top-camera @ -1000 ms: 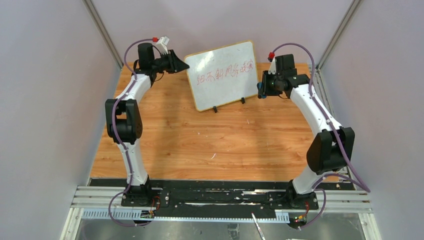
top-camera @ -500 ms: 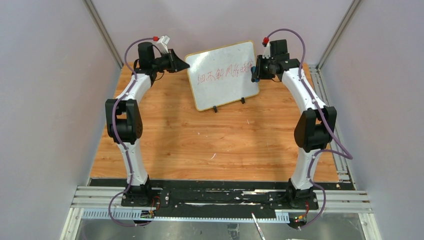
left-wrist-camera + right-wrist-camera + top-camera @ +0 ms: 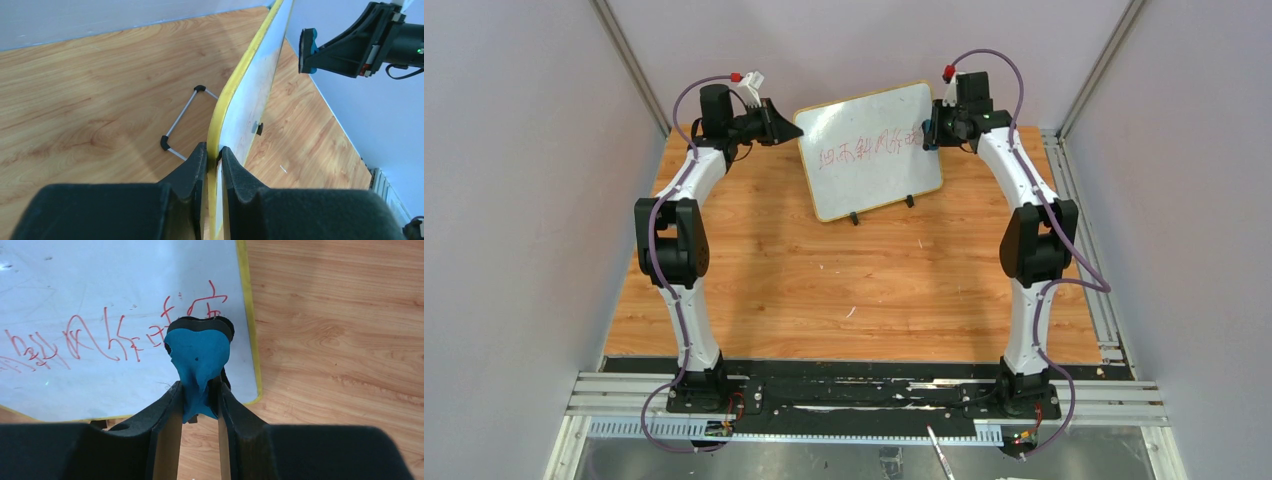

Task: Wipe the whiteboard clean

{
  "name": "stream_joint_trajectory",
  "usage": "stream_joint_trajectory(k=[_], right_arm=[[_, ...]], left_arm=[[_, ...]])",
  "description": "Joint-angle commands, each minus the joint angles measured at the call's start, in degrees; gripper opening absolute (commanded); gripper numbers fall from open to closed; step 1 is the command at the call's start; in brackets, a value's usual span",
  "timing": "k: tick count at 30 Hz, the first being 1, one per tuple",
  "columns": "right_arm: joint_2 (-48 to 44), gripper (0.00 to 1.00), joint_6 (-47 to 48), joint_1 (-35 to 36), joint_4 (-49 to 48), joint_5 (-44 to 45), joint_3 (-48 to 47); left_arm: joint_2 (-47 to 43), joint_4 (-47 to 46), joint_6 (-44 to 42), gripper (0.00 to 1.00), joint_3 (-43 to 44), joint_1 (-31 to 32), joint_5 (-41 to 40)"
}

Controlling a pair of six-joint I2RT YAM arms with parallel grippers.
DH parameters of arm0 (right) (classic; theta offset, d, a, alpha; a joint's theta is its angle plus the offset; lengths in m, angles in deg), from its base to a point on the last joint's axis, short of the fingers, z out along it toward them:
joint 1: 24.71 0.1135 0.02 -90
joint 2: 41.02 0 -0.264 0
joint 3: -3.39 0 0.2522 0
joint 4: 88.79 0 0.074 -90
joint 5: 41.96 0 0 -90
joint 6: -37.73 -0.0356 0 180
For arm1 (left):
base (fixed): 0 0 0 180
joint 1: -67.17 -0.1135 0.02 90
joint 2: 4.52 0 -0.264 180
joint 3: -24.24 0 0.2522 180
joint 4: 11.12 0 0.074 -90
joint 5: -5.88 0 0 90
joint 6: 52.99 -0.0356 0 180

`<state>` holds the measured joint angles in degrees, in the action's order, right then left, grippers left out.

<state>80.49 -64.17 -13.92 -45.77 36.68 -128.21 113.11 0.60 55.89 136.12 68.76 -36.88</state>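
Observation:
The whiteboard (image 3: 869, 170) stands tilted on two small black feet at the back of the wooden table, with red handwriting (image 3: 869, 150) across it. My left gripper (image 3: 792, 130) is shut on the board's upper left edge; the left wrist view shows the yellow frame (image 3: 235, 82) pinched between the jaws (image 3: 214, 159). My right gripper (image 3: 927, 135) is shut on a blue eraser (image 3: 197, 357) and holds it at the right end of the writing (image 3: 115, 340), near the board's right edge. I cannot tell whether the eraser touches the board.
A wire stand (image 3: 182, 120) props the board from behind. Purple-grey walls enclose the table (image 3: 854, 290) on three sides, with metal corner posts (image 3: 629, 65) at the back. A black rail (image 3: 864, 395) holds both arm bases at the near edge.
My right arm has swung up and left from beside the board's lower right edge, bringing the eraser to the right end of the writing. The left arm and board have not moved.

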Motion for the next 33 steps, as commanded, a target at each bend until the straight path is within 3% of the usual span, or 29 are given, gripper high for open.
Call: stream_joint_trajectory(k=[1, 20, 33], right_arm=[[2.67, 0.01, 2.64, -0.75, -1.69, 3.45, -3.44], [3.51, 0.01, 2.85, -1.29, -14.68, 6.03, 1.44], [5.27, 0.01, 2.19, 0.93, -16.05, 1.62, 2.76]], left_arm=[[0.68, 0.25, -2.36, 0.0, 0.27, 0.17, -1.0], [0.84, 0.57, -2.88, 0.0, -0.66, 0.17, -1.01], [0.98, 1.94, -3.83, 0.0, 0.32, 0.17, -1.25]])
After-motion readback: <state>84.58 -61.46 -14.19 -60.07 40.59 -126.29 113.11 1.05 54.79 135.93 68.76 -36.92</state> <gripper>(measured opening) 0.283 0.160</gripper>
